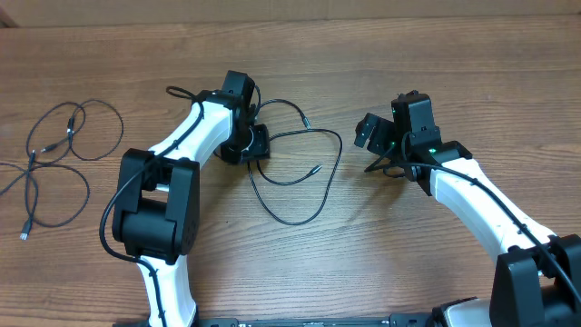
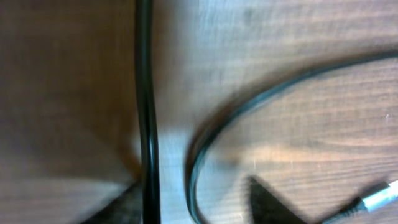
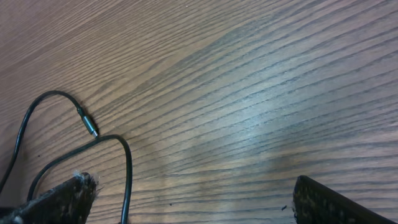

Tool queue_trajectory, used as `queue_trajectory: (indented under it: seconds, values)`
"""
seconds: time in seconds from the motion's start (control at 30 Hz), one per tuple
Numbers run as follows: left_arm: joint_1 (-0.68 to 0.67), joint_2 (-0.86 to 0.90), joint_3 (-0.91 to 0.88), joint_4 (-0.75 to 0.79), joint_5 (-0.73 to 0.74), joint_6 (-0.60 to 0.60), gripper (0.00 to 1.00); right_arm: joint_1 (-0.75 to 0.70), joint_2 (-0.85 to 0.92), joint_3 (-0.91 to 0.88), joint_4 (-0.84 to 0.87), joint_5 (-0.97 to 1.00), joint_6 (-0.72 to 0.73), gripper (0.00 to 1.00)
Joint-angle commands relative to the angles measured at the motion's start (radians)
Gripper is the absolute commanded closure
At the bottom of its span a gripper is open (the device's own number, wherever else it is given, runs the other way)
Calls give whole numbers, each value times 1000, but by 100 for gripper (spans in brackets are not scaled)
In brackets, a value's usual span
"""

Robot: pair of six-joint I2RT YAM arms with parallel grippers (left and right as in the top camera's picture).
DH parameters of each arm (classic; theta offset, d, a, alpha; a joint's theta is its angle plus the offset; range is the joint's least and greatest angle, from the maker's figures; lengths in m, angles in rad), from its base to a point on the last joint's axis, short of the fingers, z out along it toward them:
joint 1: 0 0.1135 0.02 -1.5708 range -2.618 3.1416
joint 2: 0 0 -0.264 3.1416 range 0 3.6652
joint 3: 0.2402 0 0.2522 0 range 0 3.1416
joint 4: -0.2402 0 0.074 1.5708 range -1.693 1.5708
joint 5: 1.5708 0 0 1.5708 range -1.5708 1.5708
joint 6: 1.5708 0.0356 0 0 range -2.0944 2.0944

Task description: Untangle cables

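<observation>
One thin black cable point(image 1: 292, 222) lies in a loose loop on the wooden table between the arms, with a small plug end point(image 1: 316, 168) inside the loop. My left gripper point(image 1: 247, 141) sits low over its upper left part. In the left wrist view the left gripper point(image 2: 193, 208) stands open. A straight cable strand point(image 2: 147, 112) and a curved strand point(image 2: 205, 134) run between its dark fingertips point(image 2: 267, 202), unpinched. My right gripper point(image 1: 374, 150) hovers right of the loop. It is wide open point(image 3: 199, 205), with a cable strand point(image 3: 127, 174) passing just inside its left finger point(image 3: 62, 199).
More thin black cables point(image 1: 71, 127) lie looped together at the far left of the table. A silver-tipped plug point(image 2: 379, 198) shows at the lower right of the left wrist view, and another small plug point(image 3: 88, 124) lies left in the right wrist view. A cardboard edge point(image 1: 290, 7) runs along the back.
</observation>
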Motion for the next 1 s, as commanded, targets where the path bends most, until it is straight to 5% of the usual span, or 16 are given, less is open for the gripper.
queue_trajectory:
  seconds: [0.0, 0.2, 0.47, 0.83, 0.97]
  values:
    - [5, 86, -55, 42, -31, 140, 63, 3, -1, 1, 6, 10, 2, 0]
    - [-15, 86, -55, 75, -53, 271, 56, 3, -1, 1, 6, 10, 2, 0]
    - [-61, 88, -55, 125, -125, 297, 65, 3, -1, 1, 6, 10, 2, 0]
    - [-85, 88, -89, 54, -182, 296, 96, 3, -1, 1, 6, 10, 2, 0]
    - [-73, 85, -81, 49, -119, 296, 96, 3, -1, 1, 6, 10, 2, 0]
